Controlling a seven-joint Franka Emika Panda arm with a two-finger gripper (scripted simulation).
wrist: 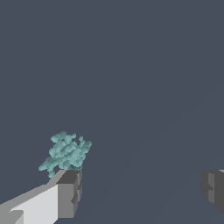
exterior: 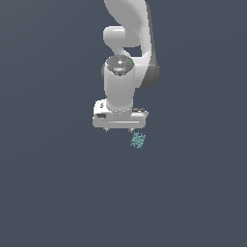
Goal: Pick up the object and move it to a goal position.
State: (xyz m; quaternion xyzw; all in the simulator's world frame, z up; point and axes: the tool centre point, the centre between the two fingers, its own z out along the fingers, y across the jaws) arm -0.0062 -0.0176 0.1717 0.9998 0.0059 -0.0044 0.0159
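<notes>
The object (exterior: 138, 140) is a tiny teal-green piece with a bumpy, lattice-like surface, lying on the dark grey floor. In the exterior view it sits just below and toward the exterior view's right of the white gripper (exterior: 119, 129), whose fingers are mostly hidden under the hand. In the wrist view the object (wrist: 65, 153) lies just past the tip of one finger (wrist: 69, 192), outside the gap. The other finger (wrist: 213, 189) stands far off, so the gripper (wrist: 141, 190) is open with nothing between its fingers.
The white arm (exterior: 129, 43) rises behind the hand toward the top of the exterior view. A plain dark grey floor (exterior: 58, 193) fills the scene; no other items show.
</notes>
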